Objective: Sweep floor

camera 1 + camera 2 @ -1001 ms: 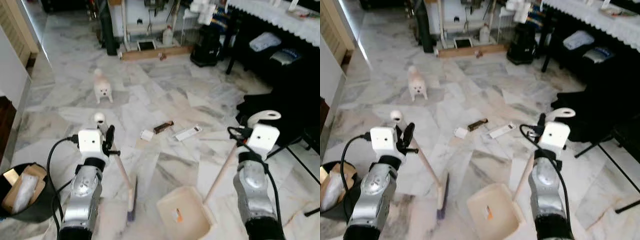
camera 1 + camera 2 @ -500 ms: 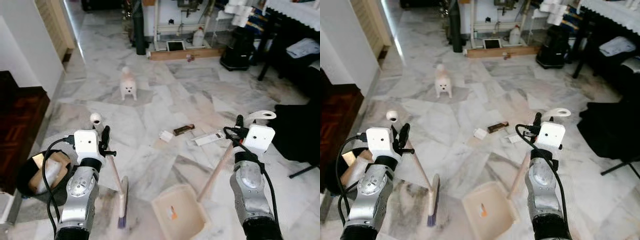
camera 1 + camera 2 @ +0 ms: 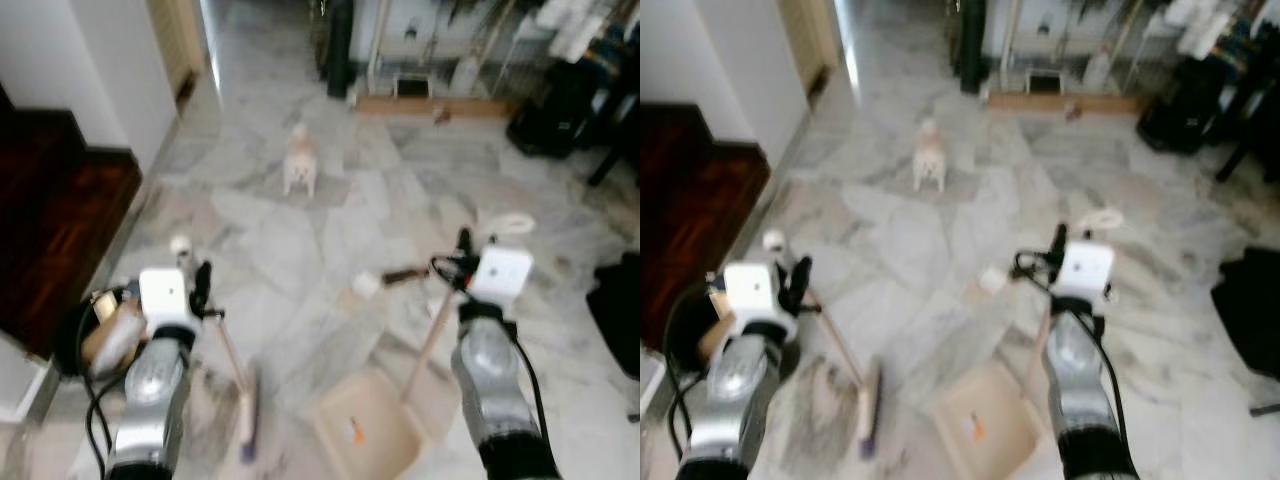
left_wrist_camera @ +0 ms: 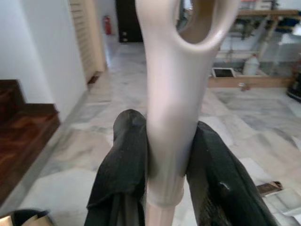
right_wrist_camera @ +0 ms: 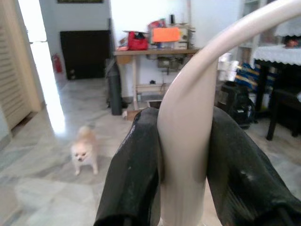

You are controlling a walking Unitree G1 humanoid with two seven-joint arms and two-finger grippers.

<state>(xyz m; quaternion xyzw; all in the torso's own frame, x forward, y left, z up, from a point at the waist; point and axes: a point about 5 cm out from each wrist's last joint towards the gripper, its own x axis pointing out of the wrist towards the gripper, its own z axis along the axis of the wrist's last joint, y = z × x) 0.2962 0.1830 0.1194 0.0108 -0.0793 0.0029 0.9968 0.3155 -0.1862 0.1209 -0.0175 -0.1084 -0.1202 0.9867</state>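
Two tools are in hand, and you're mid-approach, not sweeping yet. Your left gripper point(image 4: 164, 155) is clamped on the cream plastic handle of the short broom point(image 3: 243, 420); the left wrist view shows both black fingers point(image 4: 124, 150) pressed against the handle just below its hanging loop. The broom head rests on the grey-veined marble floor point(image 3: 300, 260), low and in front of your left arm. Your right gripper point(image 5: 181, 155) is closed the same way round the cream handle of the beige plastic dustpan point(image 3: 365, 430), which sits on the floor between the two arms with a small orange scrap point(image 3: 356, 430) already lying in it.

Litter to collect lies just ahead of the pan: a small white scrap point(image 3: 364, 285), a dark brown bar-shaped wrapper point(image 3: 402, 274), and something pale beside the right wrist, too blurred to name. The head views are smeared, so judge positions loosely.

Next move, as I read it: step forward a little, set the pan lip flat just short of the litter, then reach the broom beyond it and draw back toward the pan.

Watch the small cream fluffy dog point(image 3: 300, 170) standing further up the floor, well apart from the litter. A black bin holding cardboard point(image 3: 100, 330) sits just beside your left arm.
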